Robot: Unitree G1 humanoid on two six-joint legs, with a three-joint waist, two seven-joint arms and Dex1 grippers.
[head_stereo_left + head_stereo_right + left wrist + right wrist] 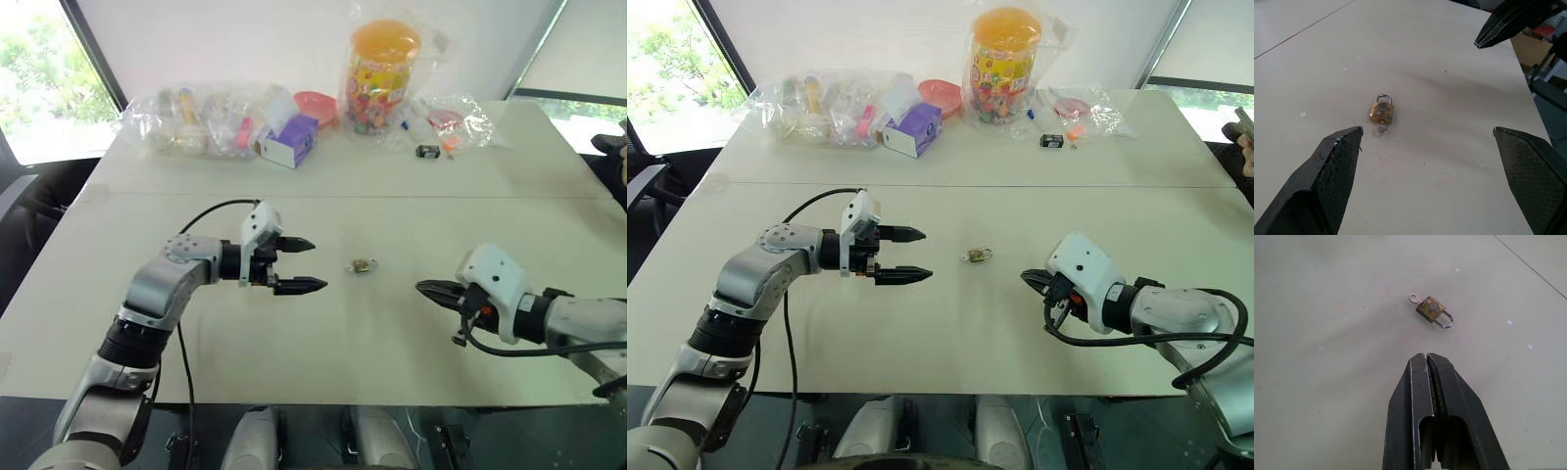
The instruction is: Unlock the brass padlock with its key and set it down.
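at table's far edge: candy jar (379, 70) bagged | left end effector (306, 264) wide | right end effector (424, 288) closed, empty

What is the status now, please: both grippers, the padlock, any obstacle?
Left gripper open, right gripper shut, both empty. Brass padlock flat on table between them, key in it, shackle looks closed. Nothing in the way.

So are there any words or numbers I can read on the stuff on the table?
None can be read.
The jar with the orange lid: colourful print, too blurred to read.
The purple box: printing too small to read.
The padlock: brass face looks worn, no clear letters.
The bags of small things: any labels are too small to tell.
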